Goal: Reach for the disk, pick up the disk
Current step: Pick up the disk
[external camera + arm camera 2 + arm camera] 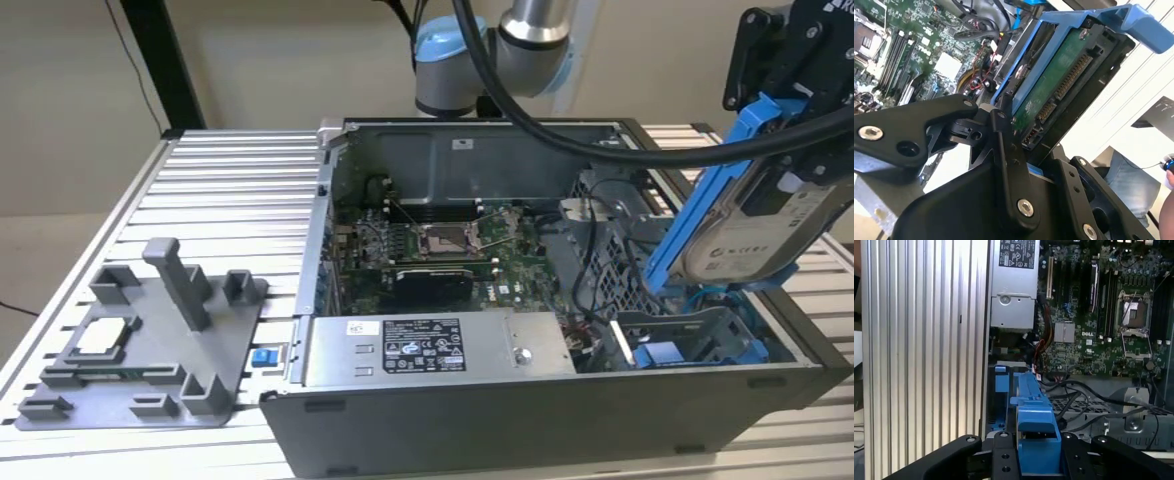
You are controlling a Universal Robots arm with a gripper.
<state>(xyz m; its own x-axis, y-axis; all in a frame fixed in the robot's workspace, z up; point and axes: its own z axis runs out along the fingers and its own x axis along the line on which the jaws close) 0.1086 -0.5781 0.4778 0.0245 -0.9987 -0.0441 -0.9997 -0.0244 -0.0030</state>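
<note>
One disk [747,215] is what matters here, and I already have it off the machine — it hangs in the air at the exterior view's right, above the near-right corner of the open computer case [534,420], clear of the drive bay [694,345] below it. My hand [787,75] is clamped on the disk's upper end, fingers closed against the blue bracket [707,200] that frames it. In the second wrist view the black fingers [1004,165] pinch the bracket edge from either side, with the disk's green circuit board [1054,80] and connector turned toward that camera. In the first wrist view the blue bracket [1034,440] sits squarely between the finger links.

The relation I am watching: the disk's long axis runs down and away from the hand, tilted rather than plumb, its lower end leaning toward the exterior view's left and pointing back at the bay. So the whole disk lies below the grip, held by one end only. I judge that a lever-like hold — a knock on the lower end against the bay's blue rails [661,355] could twist it in the fingers.

The case stands on the ribbed table [227,190], with a grey fixture [147,350] at the far left.
</note>
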